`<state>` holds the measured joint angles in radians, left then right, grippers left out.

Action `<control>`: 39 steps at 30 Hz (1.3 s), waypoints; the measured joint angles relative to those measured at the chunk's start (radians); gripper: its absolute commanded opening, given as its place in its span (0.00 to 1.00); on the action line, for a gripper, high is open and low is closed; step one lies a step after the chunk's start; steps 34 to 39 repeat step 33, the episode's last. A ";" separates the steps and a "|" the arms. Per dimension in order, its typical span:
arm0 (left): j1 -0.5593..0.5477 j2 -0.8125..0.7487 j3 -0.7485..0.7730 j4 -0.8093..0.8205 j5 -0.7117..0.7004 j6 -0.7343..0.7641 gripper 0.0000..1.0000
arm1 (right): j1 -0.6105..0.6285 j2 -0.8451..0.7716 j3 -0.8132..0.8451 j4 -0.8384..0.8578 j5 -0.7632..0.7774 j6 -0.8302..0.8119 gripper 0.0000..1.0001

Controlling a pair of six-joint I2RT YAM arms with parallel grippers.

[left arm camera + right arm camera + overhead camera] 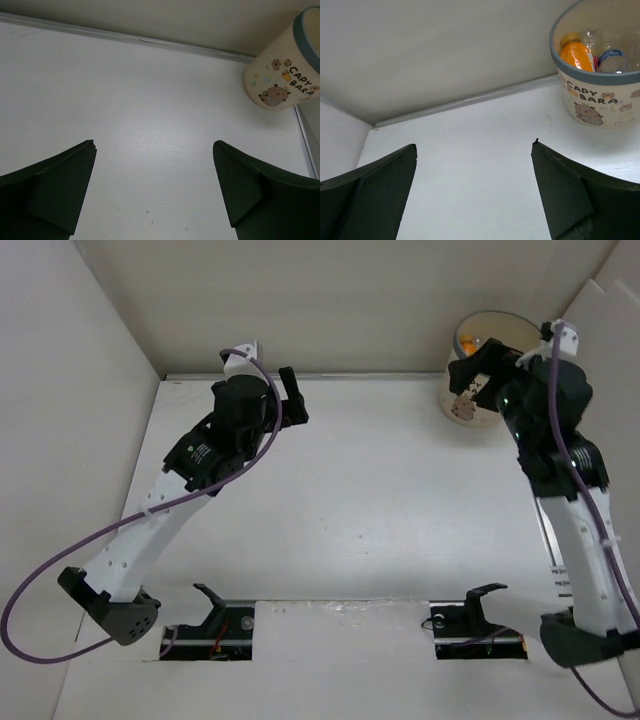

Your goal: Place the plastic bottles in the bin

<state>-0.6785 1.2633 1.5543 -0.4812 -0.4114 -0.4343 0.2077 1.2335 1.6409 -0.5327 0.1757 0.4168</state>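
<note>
Bottles (470, 340) show as a spot of orange and yellow inside the bin (456, 400), which stands upright in the far right corner of the surface (380, 520), mouth up. From the overhead camera we see the right arm stretched forward along the right edge, its tool (478, 372) poised at the bin's near side. The left arm bends at the elbow, and its tool (285, 400) hangs by the far wall, well apart from the bin.

On the left wrist camera, the left tool (154, 145) has its fingers (60, 190) spread wide over bare surface, nothing between them. The bin (280, 75) sits upright at upper right, its capybara print facing us.

On the right wrist camera, the right tool (475, 146) is likewise spread wide and grips nothing. The bin (600, 100) stands near it at upper right. Inside we make out an orange bottle (576, 55) lying on a slant, its cap yellow, a clear bottle (590, 37) and a blue-labelled bottle (612, 57); how these last two lie we cannot tell.
</note>
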 measured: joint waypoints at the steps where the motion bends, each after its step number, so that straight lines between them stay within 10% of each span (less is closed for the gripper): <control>1: 0.001 -0.005 0.000 -0.010 -0.014 0.006 1.00 | 0.017 -0.037 -0.017 -0.009 0.014 -0.008 1.00; 21: 0.003 -0.688 -0.480 0.050 -0.262 0.100 1.00 | 0.293 -0.467 -0.265 -0.267 0.080 -0.074 1.00; 39: 0.005 -0.664 -0.515 0.080 -0.312 0.092 1.00 | 0.336 -0.474 -0.313 -0.286 0.116 -0.081 1.00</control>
